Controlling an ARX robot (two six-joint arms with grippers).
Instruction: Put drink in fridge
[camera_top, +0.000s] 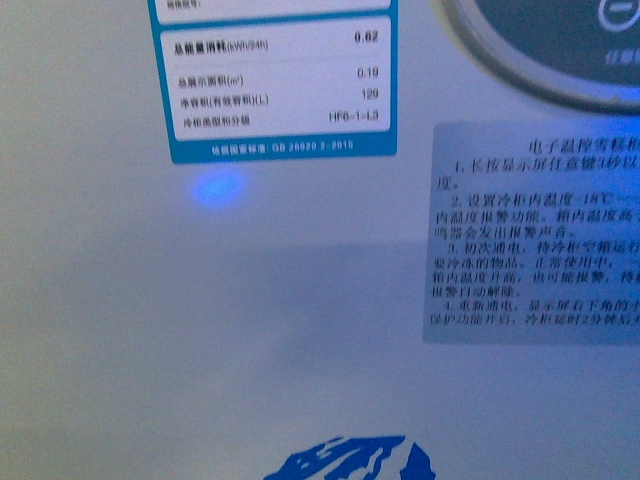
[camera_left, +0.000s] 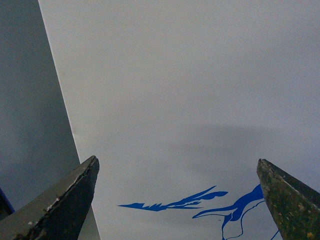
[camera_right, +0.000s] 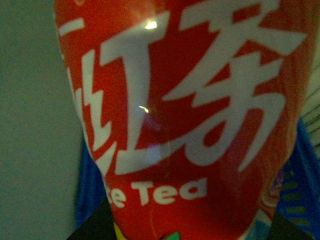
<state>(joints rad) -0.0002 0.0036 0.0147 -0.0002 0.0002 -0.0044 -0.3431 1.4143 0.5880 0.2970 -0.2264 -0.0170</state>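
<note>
My left gripper (camera_left: 176, 159) is spread wide. Its two dark, scuffed fingers (camera_left: 70, 200) stand well apart, tapering to narrow tips, and there is only open space between them. My right gripper (camera_right: 192, 227) shows only as two dark slivers, one on either side of the drink (camera_right: 190, 100). The drink fills the whole gap between my jaws, close against my wrist camera. I am clamped on it at the label.
</note>
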